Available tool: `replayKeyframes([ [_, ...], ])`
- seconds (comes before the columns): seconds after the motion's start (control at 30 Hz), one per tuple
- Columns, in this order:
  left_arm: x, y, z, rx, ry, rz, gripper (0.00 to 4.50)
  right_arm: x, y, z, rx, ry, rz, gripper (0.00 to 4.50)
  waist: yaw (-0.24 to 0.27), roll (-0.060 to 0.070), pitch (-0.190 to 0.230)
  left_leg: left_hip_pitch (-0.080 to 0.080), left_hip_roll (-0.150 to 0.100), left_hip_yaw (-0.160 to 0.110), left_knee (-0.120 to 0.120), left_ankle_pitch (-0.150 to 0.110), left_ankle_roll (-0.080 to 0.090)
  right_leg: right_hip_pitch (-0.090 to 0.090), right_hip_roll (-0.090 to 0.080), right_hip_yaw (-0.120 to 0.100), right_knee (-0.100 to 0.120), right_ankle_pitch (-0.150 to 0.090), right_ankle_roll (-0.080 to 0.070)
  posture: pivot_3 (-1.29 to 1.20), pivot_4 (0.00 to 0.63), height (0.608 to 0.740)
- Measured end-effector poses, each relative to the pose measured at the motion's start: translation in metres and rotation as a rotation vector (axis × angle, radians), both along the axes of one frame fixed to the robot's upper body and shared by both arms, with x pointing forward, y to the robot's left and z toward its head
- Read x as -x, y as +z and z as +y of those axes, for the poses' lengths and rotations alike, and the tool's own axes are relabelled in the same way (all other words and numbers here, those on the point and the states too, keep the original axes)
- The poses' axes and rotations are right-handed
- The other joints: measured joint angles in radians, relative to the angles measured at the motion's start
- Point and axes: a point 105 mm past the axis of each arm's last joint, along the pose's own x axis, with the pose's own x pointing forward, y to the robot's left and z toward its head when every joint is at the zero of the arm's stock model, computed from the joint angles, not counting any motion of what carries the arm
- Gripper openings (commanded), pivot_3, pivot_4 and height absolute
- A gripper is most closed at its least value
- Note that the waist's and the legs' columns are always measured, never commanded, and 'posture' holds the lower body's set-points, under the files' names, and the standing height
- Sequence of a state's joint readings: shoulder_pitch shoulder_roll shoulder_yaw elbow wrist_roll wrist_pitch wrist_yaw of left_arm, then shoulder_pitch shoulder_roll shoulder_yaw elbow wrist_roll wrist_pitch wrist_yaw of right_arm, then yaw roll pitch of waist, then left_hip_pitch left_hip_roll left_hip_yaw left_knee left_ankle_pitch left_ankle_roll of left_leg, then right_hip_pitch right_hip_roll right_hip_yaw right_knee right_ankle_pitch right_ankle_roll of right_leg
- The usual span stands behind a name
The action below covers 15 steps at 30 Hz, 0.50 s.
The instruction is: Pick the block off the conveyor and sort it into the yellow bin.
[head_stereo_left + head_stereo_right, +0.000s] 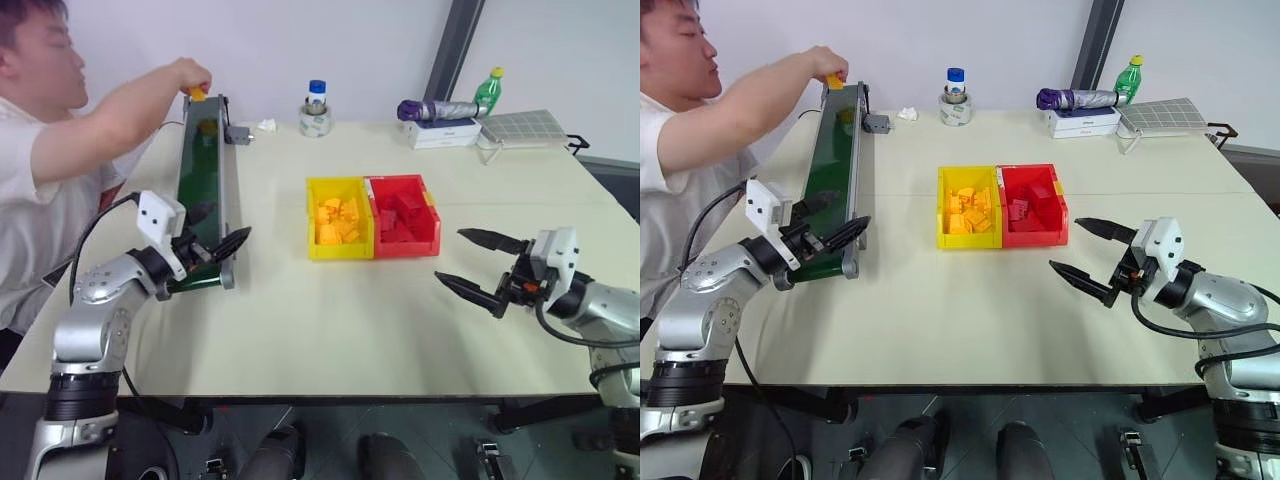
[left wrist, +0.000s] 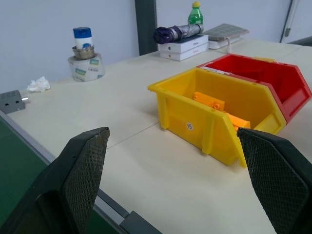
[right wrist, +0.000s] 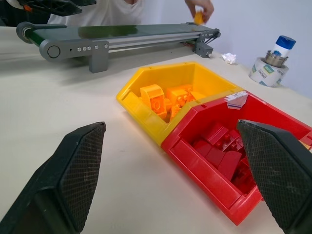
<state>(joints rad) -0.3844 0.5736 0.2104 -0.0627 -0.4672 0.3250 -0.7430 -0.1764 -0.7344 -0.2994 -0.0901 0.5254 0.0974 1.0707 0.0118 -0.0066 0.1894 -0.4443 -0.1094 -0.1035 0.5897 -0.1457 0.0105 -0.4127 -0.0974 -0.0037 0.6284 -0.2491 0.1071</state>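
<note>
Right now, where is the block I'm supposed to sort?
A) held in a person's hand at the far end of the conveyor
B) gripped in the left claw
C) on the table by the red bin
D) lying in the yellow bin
A: a person's hand holds the block over the far end of the conveyor.

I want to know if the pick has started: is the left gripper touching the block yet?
Apart. The left eye view shows the block in the person's hand at the conveyor's far end, while the open left gripper hovers at its near end.
</note>
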Motion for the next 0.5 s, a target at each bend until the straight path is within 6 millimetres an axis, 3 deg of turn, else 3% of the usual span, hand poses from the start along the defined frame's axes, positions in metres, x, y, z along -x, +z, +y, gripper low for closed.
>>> replayKeyframes([
  [0.5,0.0006,0.0005,-0.0027,0.008,-0.012,-0.012,4.43,0.0004,-0.0012,-0.0004,0.000,-0.001,0.004,4.50,0.000,0.000,0.000,0.000,0.000,0.000,0.000,0.000,0.000,0.000,0.000,0.000,0.000,0.000,0.000,0.00,0.150,0.740],
])
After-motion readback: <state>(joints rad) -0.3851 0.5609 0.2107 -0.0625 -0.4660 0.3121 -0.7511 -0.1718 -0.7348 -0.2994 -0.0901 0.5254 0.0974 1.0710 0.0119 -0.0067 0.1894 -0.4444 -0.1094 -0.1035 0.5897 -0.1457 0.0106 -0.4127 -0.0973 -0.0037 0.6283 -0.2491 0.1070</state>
